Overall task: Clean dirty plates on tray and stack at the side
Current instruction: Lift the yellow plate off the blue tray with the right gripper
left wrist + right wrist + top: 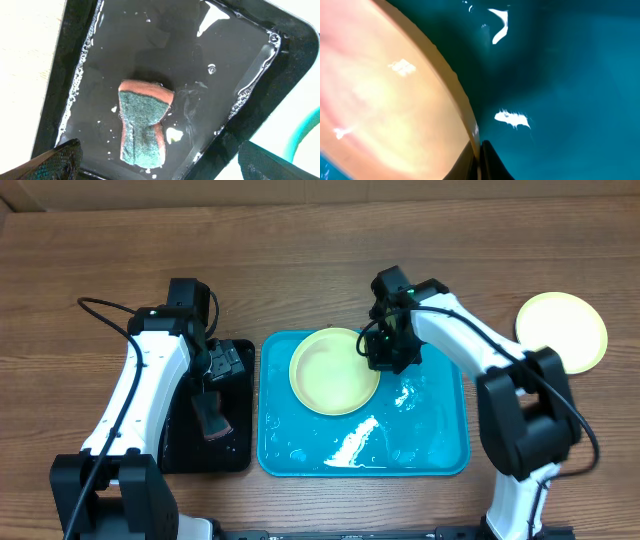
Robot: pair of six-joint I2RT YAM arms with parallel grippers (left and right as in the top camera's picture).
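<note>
The large tray (440, 452) is sitting at the middle of the table (320, 270), toward its near edge. The smaller tray (238, 452) is lying just beside it on the left, and a sponge (144, 127) is resting in that tray near its middle. A plate (330, 375) is lying in the large tray's far left part. A second plate (562, 330) is sitting on the table itself, well apart toward the right edge.
</note>
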